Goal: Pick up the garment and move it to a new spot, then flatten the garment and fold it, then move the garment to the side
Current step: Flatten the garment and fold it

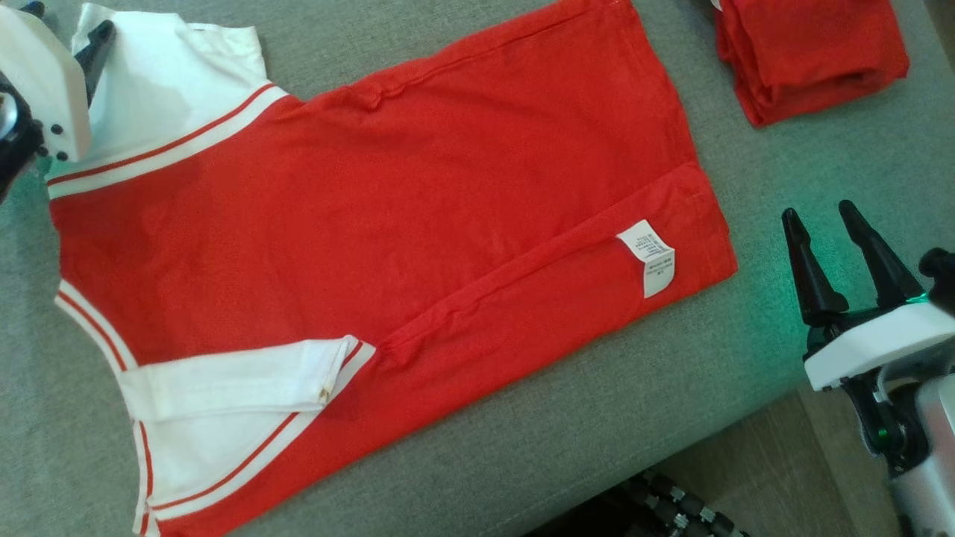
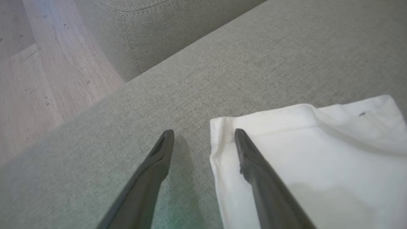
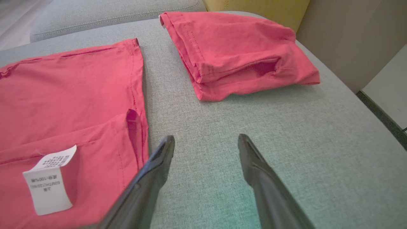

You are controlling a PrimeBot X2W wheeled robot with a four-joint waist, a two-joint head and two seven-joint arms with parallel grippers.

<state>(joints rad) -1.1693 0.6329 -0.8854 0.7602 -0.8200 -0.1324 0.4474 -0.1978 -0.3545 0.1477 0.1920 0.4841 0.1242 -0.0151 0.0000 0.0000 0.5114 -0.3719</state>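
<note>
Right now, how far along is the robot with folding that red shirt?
Done: the red shirt lies flat on the grey cushion, its near side folded in, label showing. In hand: nothing; the left hand hangs open at the far white sleeve, the right hand open beside the hem. Left: probably folding the far side, folding it up, then moving it aside.

Cropped by head view's bottom edge, lower left: red fabric garment (image 1: pixel 388 224) with white striped sleeves. Cropped at top edge: folded red cloth stack (image 1: pixel 809 56). Too small to read: print on white care label (image 1: pixel 647 257).
</note>
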